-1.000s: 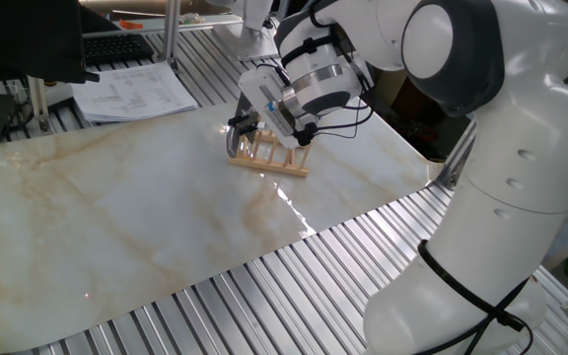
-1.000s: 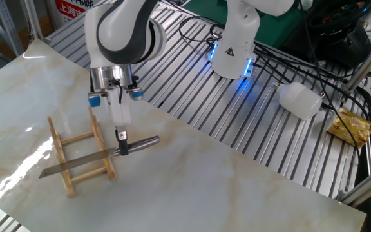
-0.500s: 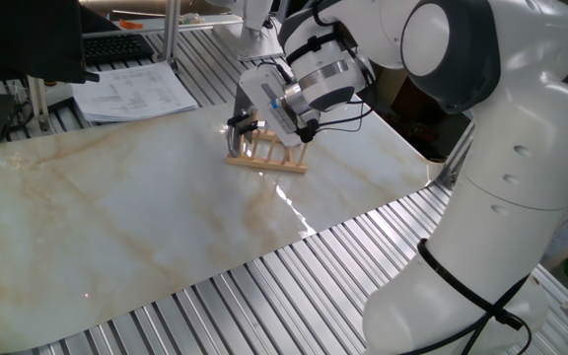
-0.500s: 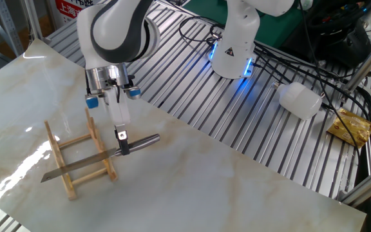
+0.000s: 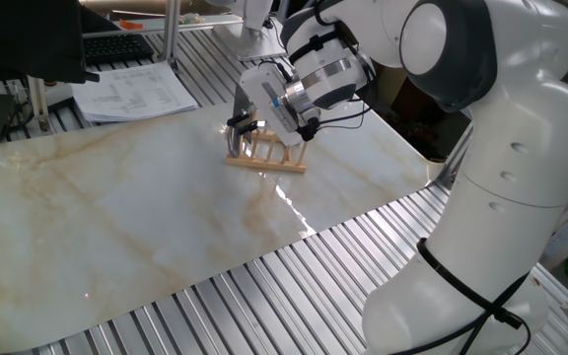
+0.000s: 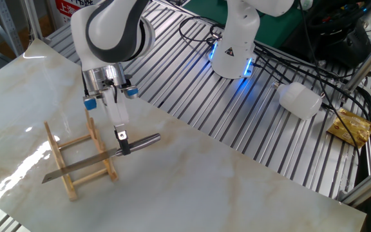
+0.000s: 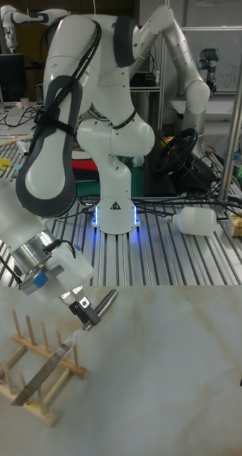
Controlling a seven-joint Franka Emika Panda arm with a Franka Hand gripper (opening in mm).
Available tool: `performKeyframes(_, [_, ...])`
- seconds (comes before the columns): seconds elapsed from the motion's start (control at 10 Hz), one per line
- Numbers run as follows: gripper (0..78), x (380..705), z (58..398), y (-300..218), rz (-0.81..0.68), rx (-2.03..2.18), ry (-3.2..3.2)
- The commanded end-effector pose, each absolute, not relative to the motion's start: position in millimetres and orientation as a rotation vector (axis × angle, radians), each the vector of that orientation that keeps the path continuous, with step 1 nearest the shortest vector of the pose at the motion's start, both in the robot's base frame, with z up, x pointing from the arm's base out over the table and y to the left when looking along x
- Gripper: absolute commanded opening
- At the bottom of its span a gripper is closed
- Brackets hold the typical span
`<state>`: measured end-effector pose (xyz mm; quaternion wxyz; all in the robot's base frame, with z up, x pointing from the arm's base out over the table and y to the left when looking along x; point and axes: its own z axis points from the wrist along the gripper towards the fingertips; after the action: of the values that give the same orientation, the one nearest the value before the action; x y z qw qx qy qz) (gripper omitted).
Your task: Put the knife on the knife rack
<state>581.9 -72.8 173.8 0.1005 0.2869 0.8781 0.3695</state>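
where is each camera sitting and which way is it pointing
One fixed view: behind the arm's base, looking across the marble table; white links fill the right.
The other fixed view: high, opposite side, facing the base; wrist and end effector on the knife.
Tall fixed view: low at the table's front, whole arm visible.
All share the knife rack.

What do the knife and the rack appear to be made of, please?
The knife looks all metal: dull grey blade, shiny rounded handle catching reflections, probably steel. The rack looks like pale, unpainted wood, with matte tan pegs and slats.
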Motion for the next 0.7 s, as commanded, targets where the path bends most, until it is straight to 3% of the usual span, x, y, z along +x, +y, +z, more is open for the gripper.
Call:
performKeyframes(0.1, [1.9,583.0,175.5,-73.1,1.092,0.842,2.597])
performKeyframes(0.7, [1.9,584.0,176.5,-74.3,1.069,0.877,2.596])
